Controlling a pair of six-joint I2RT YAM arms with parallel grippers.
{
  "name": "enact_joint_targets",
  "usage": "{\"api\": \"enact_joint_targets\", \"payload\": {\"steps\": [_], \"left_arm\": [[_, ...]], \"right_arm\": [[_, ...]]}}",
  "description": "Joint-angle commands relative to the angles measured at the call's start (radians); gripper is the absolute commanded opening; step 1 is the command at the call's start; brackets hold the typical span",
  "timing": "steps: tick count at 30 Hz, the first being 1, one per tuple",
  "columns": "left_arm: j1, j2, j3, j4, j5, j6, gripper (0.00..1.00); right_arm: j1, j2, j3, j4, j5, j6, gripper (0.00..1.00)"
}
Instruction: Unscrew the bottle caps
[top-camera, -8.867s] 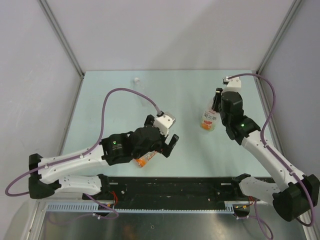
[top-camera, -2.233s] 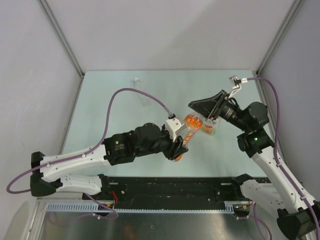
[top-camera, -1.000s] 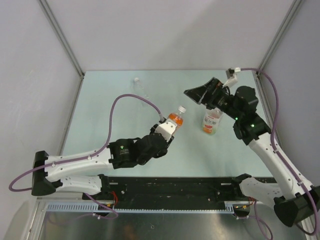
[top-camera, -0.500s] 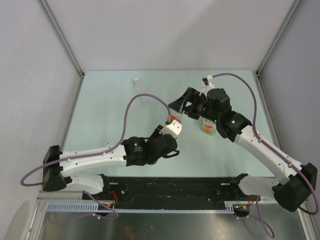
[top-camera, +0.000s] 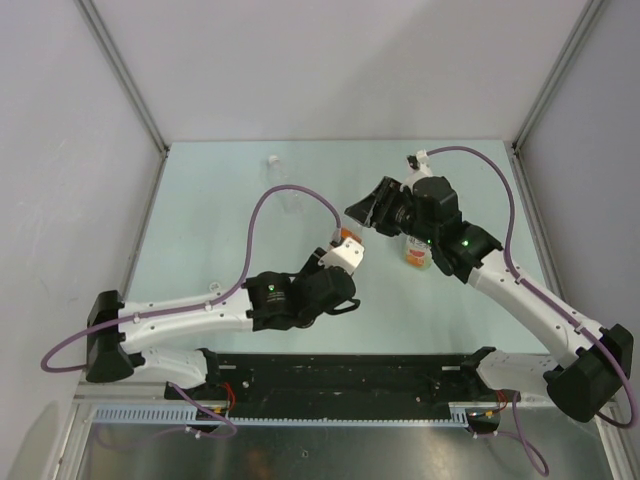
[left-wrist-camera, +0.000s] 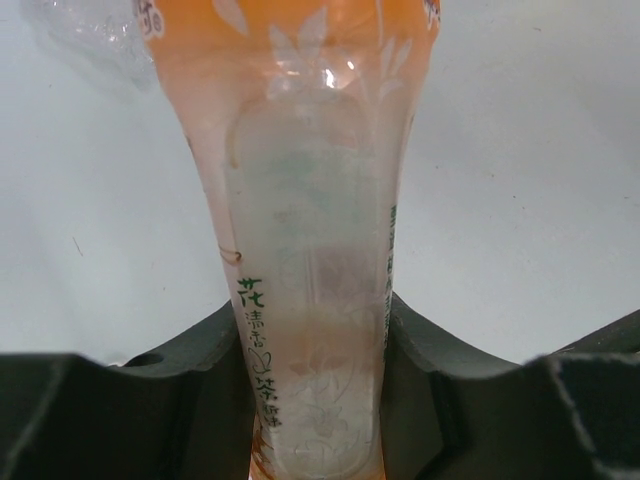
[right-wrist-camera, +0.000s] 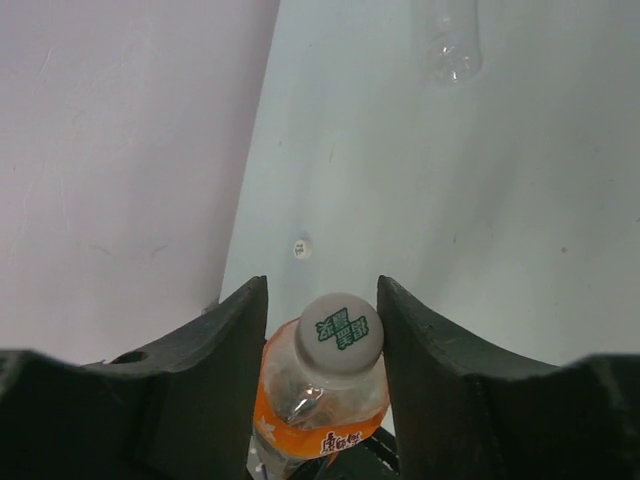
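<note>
1. At the near edge of the pale green surface (top-camera: 220, 230), two white and black robot arms are bolted side by side. The left arm (top-camera: 180, 318) stretches low from the near left corner towards the middle. The right arm (top-camera: 520, 295) rises from the near right corner and leans in to the same spot.
2. Near the middle, the left claw (left-wrist-camera: 315, 350) is clamped on the orange bottle (left-wrist-camera: 310, 200). Its two dark fingers (left-wrist-camera: 200, 390) press the lower body from either side. The bottle's clear lower part shows a leaf pattern and green print.
3. Just beyond, the right claw (right-wrist-camera: 322, 300) sits over the top of that bottle. Its jaws stand apart, one on each side of the white cap (right-wrist-camera: 341, 328), which carries green print and is still on the neck. A gap shows between the cap and one jaw, while the other jaw looks about level with the cap's edge.
4. Just right of the right claw, a labelled bottle (top-camera: 416, 256) stands on the surface, largely hidden behind the right arm.
5. Further off, left of centre, a clear bottle (top-camera: 288, 196) lies on the surface, well apart from both claws.
6. Nearer, just beyond the left forearm, a loose white cap (right-wrist-camera: 301, 247) rests on the surface on its own.
</note>
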Motion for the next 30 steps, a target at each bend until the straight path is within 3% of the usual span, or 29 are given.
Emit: {"api": "enact_joint_targets", "payload": {"steps": [1,3,7,8,10,12,23,30], "left_arm": [[-0.001,0.003,0.048,-0.005,-0.03,-0.027,0.0],[-0.001,0.003,0.05,-0.007,-0.03,-0.027,0.0],[-0.002,0.004,0.057,-0.014,-0.029,-0.031,0.0],[-0.002,0.003,0.061,-0.017,-0.028,-0.032,0.0],[-0.002,0.003,0.069,-0.022,-0.027,-0.033,0.0],[-0.002,0.001,0.077,-0.027,-0.027,-0.035,0.0],[0.0,-0.038,0.091,-0.026,0.059,-0.06,0.0],[0.009,-0.082,0.125,-0.009,0.201,-0.058,0.0]], "right_arm": [[0.006,-0.013,0.047,0.003,0.011,0.001,0.46],[0.006,-0.013,0.048,-0.001,0.013,0.004,0.38],[0.007,-0.017,0.046,-0.005,0.027,0.007,0.34],[0.007,-0.019,0.046,-0.004,0.029,0.007,0.29],[0.006,-0.02,0.047,0.0,0.032,0.004,0.1],[0.006,-0.018,0.047,0.003,0.029,0.0,0.02],[-0.003,-0.058,0.025,0.088,-0.05,-0.081,0.0],[-0.099,-0.102,-0.088,0.302,-0.266,-0.019,0.0]]}}
